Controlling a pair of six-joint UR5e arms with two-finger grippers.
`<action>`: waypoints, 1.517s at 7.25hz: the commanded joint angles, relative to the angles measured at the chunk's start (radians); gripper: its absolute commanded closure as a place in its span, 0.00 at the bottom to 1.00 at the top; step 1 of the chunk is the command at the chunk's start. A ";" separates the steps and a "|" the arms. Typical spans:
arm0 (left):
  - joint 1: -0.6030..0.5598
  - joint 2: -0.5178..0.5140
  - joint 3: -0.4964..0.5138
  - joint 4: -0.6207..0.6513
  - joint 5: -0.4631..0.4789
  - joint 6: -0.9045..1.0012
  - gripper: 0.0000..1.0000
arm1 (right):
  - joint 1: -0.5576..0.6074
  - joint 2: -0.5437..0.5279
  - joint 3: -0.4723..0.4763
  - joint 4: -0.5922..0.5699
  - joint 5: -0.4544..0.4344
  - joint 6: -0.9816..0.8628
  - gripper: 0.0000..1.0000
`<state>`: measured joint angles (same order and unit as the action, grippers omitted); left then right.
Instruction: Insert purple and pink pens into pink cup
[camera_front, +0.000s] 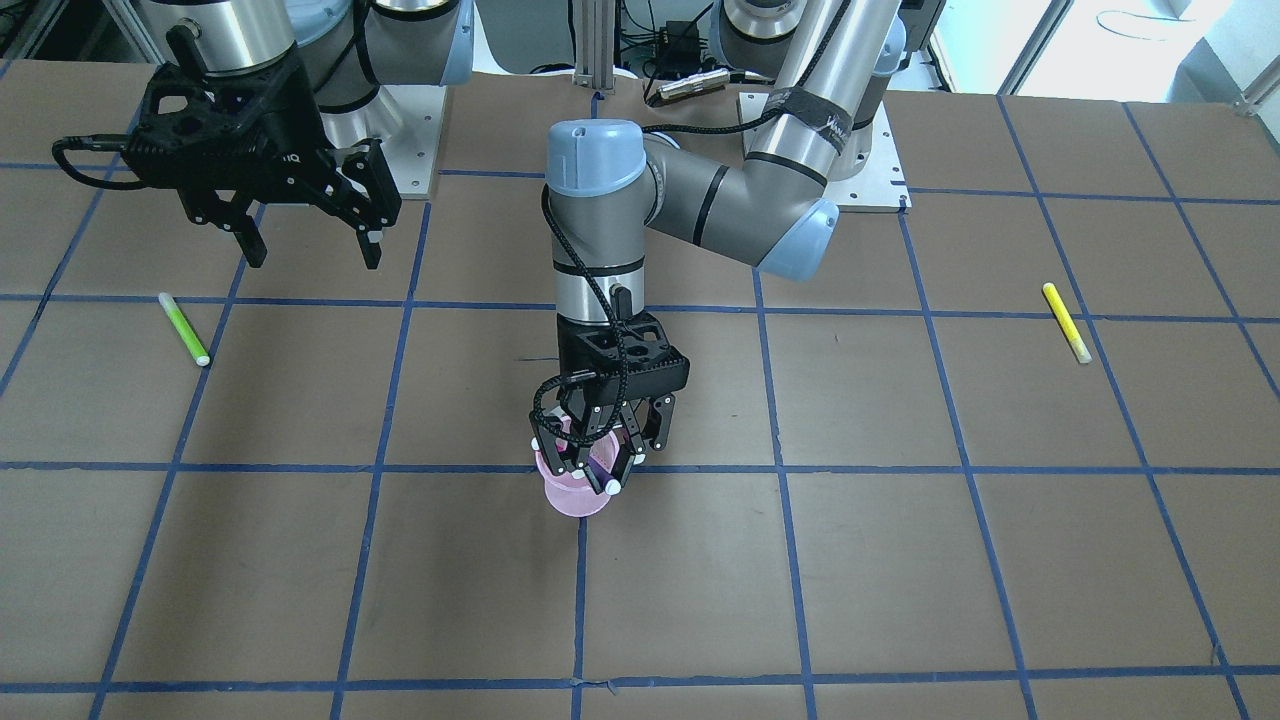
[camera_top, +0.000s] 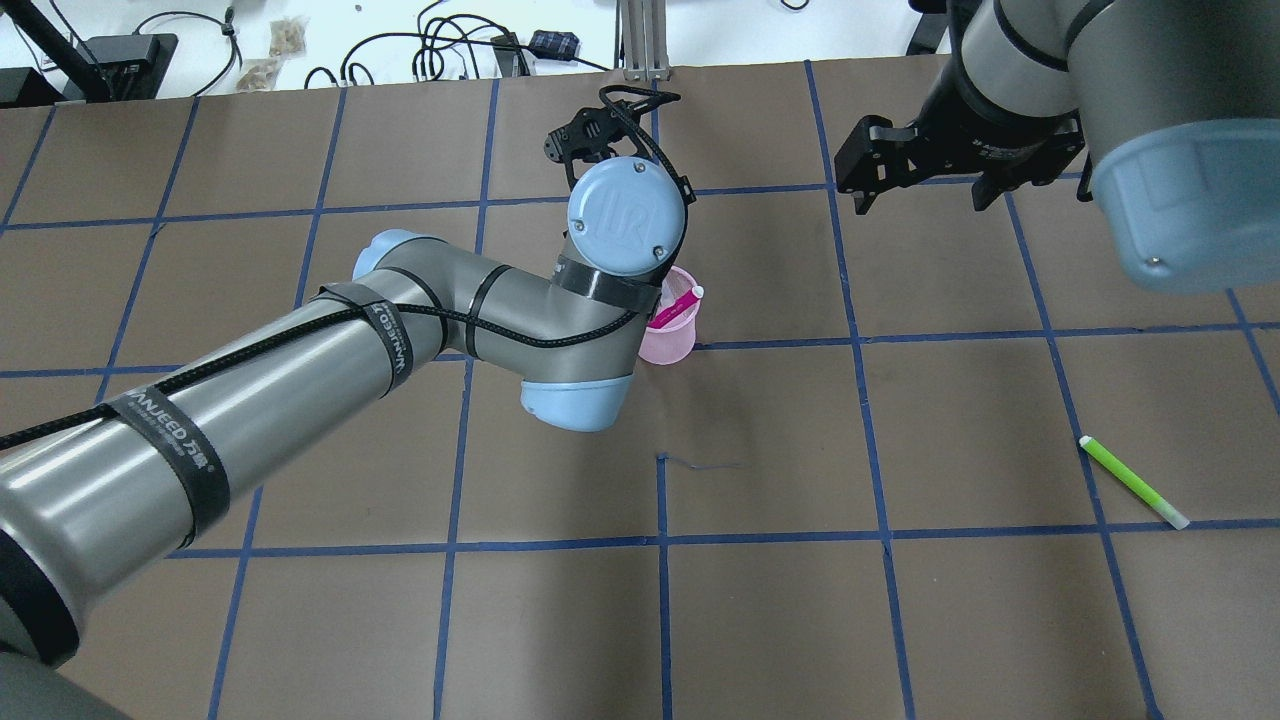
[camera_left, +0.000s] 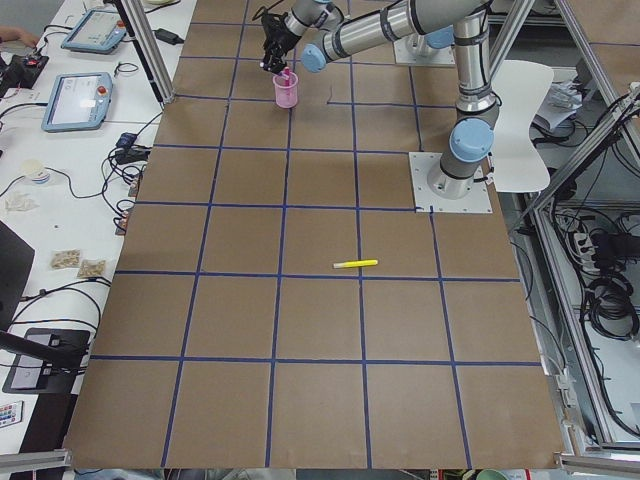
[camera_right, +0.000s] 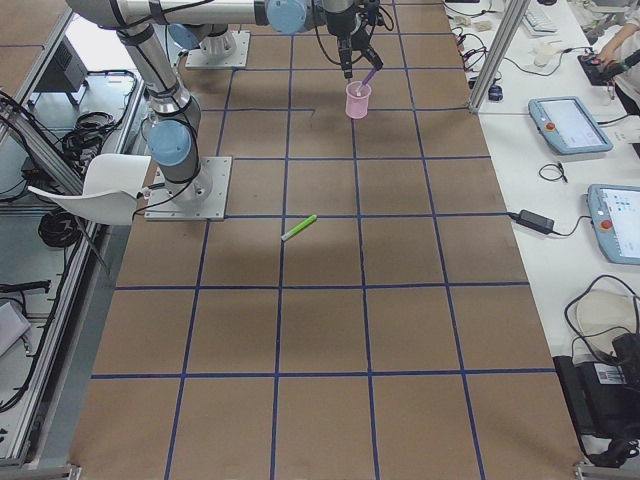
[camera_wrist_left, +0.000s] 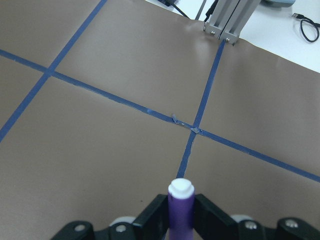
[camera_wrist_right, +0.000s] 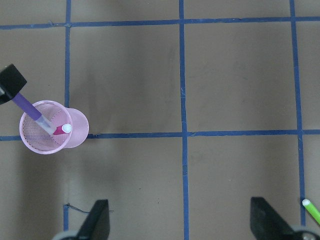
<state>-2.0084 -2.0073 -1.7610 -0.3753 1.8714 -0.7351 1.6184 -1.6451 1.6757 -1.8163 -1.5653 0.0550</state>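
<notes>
The pink mesh cup (camera_front: 572, 497) stands near the table's middle; it also shows in the right wrist view (camera_wrist_right: 75, 135). A pink pen (camera_top: 676, 304) leans inside it with its white cap up. My left gripper (camera_front: 597, 462) is right above the cup, shut on the purple pen (camera_wrist_left: 180, 212). In the right wrist view the purple pen (camera_wrist_right: 27, 107) is tilted, its lower end inside the cup's rim. My right gripper (camera_front: 315, 255) hangs open and empty, high and well away from the cup.
A green pen (camera_front: 184, 329) lies on my right side of the table; it also shows in the overhead view (camera_top: 1133, 481). A yellow pen (camera_front: 1066, 322) lies on my left side. The brown table has a blue tape grid.
</notes>
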 joint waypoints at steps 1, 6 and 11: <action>-0.007 -0.001 -0.012 0.003 0.015 0.002 1.00 | 0.003 -0.001 0.003 0.000 0.001 -0.001 0.00; -0.010 -0.001 -0.011 0.004 0.014 -0.004 0.15 | 0.003 0.002 0.003 0.002 0.005 -0.003 0.00; 0.043 0.047 0.011 -0.051 -0.157 0.008 0.00 | 0.000 0.001 0.003 0.002 -0.002 -0.004 0.00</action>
<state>-2.0012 -1.9787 -1.7577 -0.3794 1.8232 -0.7311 1.6205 -1.6444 1.6779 -1.8153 -1.5689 0.0506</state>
